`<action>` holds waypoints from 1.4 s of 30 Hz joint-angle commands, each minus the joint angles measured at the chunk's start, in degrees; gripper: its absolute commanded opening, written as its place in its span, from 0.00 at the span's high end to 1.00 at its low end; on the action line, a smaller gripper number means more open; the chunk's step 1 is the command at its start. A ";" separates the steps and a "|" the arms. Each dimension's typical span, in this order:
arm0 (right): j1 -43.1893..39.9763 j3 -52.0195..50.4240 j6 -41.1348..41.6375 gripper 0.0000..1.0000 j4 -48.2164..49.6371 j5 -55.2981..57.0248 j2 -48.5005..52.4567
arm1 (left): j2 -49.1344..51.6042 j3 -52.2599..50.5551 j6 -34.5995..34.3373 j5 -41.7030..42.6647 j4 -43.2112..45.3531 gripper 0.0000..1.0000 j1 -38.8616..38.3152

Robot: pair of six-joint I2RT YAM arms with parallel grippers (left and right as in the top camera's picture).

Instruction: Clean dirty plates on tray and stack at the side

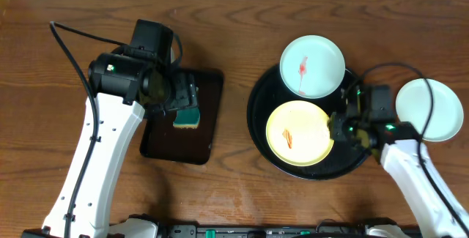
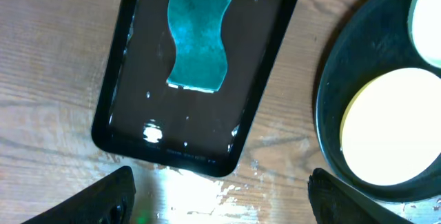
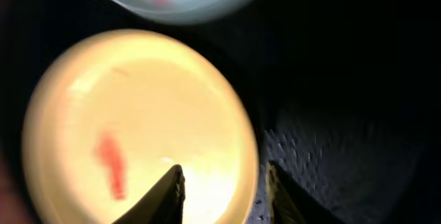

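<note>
Right tool (image 3: 224, 170) parted astride 3 o'clock rim of yellow plate (image 1: 297, 132) in tray (image 1: 254, 110); left tool (image 2: 222, 191) released, empty, near sponge (image 2: 198, 41).

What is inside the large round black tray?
A pale yellow round plate and a mint-white plate, both red-streaked, the latter overhanging the rim. The right gripper hides part of the tray.

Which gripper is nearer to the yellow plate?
Right. The right gripper straddles the yellow plate at its right rim; the left gripper hovers over the rectangular tray, far to its left.
</note>
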 commanded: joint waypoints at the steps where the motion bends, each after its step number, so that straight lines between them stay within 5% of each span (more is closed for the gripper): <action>1: 0.04 5.38 -6.08 0.62 -2.05 -3.65 -5.79 | 0.07 -0.92 -1.55 0.33 1.79 0.19 0.02; 13: 0.24 5.46 -5.16 0.64 -5.99 -3.58 -8.39 | 8.68 -26.56 -5.03 -3.72 25.09 0.22 1.31; 23: 0.24 5.46 -3.87 0.67 -6.10 -3.61 -8.13 | 22.25 -29.00 -0.96 -3.76 39.98 0.64 1.07; 26: 0.24 5.46 -3.87 0.68 -6.23 -3.61 -8.13 | 23.06 -29.00 -0.96 -3.72 38.73 0.92 1.05; 34: 0.24 5.46 -3.89 0.69 -5.84 -3.56 -8.13 | 18.25 -24.17 -0.98 -0.48 24.46 0.92 1.05; 35: 0.24 5.46 -3.89 0.69 -5.64 -3.54 -8.13 | 17.14 -23.61 -0.98 0.24 23.12 0.85 1.05; 36: 0.24 5.46 -3.89 0.69 -5.42 -3.39 -8.13 | 16.04 -23.39 -0.98 0.59 22.45 0.59 1.05; 37: 0.24 5.46 -3.89 0.69 -5.33 -3.39 -8.13 | 14.97 -23.39 -0.96 0.52 22.29 0.49 1.05; 42: 0.24 5.46 -3.89 0.69 -5.14 -3.39 -8.13 | 12.79 -23.47 -0.96 -6.91 26.18 0.36 1.07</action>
